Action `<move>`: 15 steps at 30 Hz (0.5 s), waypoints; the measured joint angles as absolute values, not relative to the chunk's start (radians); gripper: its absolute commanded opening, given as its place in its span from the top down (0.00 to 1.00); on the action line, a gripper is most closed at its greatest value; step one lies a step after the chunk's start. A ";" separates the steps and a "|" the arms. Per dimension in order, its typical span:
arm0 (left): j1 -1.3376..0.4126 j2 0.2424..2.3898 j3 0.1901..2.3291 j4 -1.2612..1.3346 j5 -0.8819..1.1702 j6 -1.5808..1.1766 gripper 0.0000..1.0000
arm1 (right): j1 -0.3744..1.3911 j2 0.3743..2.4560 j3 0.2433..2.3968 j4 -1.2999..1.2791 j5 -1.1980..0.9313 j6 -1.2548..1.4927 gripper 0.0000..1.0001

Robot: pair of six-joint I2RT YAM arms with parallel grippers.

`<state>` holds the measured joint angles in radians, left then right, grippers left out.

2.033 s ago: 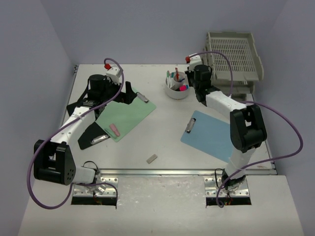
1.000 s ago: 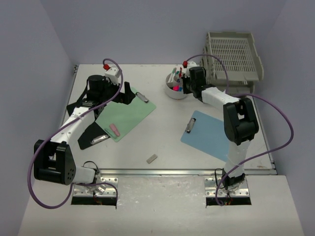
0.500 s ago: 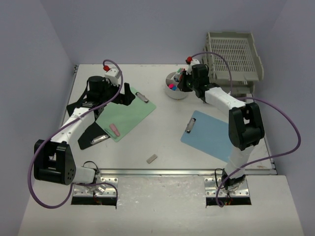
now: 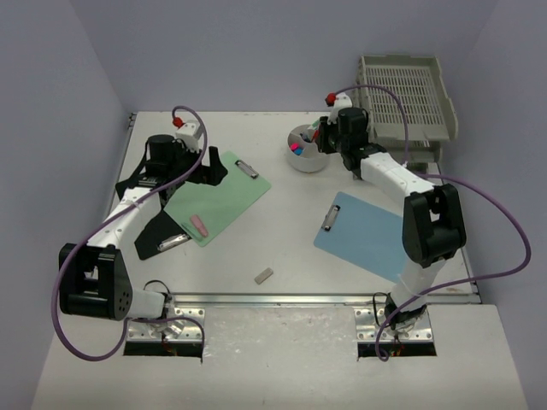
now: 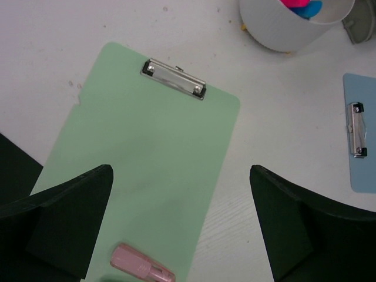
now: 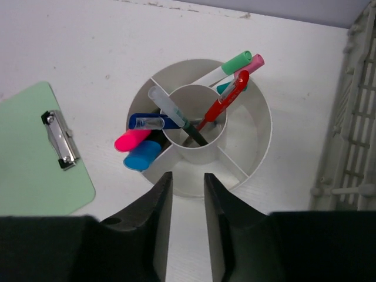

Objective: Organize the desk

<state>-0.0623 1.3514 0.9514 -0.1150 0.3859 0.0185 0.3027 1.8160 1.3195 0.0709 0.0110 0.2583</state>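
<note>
While our right gripper point(image 6: 185, 176) is hanging just over the near wall of the pen cup point(image 6: 249, 150), we are holding its fingers a narrow gap apart with nothing between them. That spacing suits a slim pen, not the cup itself. Ahead of those fingertips the cup is carrying pens and markers, leaning in separate compartments, with the red pen point(image 6: 226, 100) slanting out of the centre tube. We are judging that they are sitting there because the cup is the home for loose writing things. Off to that gripper's right the paper trays point(image 6: 346, 117) are standing, probably meant for the flat items.

Our left gripper point(image 5: 182, 170) is hovering with its fingers spread wide, gripping nothing. The green clipboard point(image 5: 158, 158) is lying flat directly below and ahead of it, clip end farthest away. A pink eraser-like piece point(image 5: 143, 269) is resting on the board close under the gripper — we are reading the wide spread as readiness for one or the other, and cannot tell which.

The desk point(image 4: 282, 231) is lying beneath both grippers, with the blue clipboard point(image 4: 367, 235) behind the right one, back towards its base.
</note>
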 measured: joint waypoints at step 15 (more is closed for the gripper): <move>0.073 1.375 0.941 -0.657 0.464 0.726 0.08 | 0.301 1.555 1.143 -0.098 -0.268 0.007 0.26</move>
